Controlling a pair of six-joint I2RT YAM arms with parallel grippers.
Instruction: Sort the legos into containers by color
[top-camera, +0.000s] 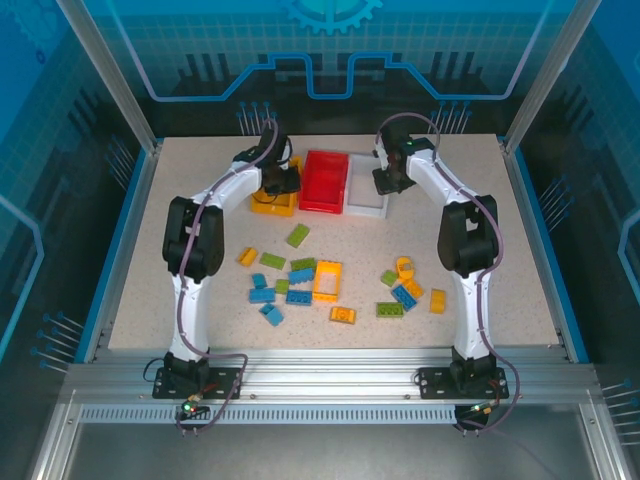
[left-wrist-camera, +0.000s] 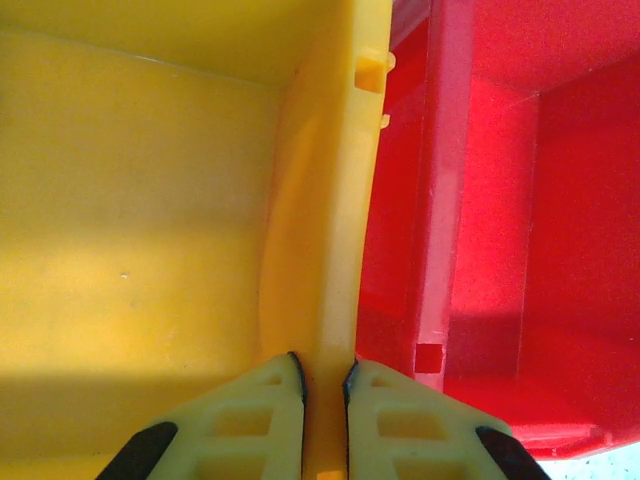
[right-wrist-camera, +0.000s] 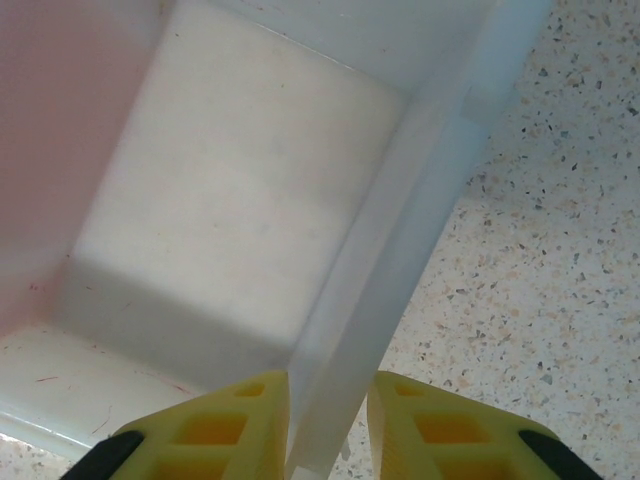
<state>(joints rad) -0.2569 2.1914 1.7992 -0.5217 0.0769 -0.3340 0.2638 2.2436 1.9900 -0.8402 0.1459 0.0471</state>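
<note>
Your left gripper (left-wrist-camera: 322, 375) squeezed tight on the side wall of the yellow bin (left-wrist-camera: 318, 200), red bin (left-wrist-camera: 500, 200) touching beside it, your right gripper (right-wrist-camera: 328, 385) seems to pinch the wall of the white bin (right-wrist-camera: 230, 200), legos (top-camera: 327, 281) loose on the counter (right-wrist-camera: 540, 250), well apart from the bins.

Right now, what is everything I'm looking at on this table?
Legos: about eighteen, green, blue and orange-yellow, loose mid-table.
Yellow bin: one, yellow, left of the far row.
Red bin: one, red, middle of that row.
White bin: one, white, right end.
Table: one, speckled beige, beneath everything.
Left gripper: one, yellowish fingers, shut on the yellow bin's right wall.
Right gripper: one, yellowish fingers, shut on the white bin's right wall.
</note>
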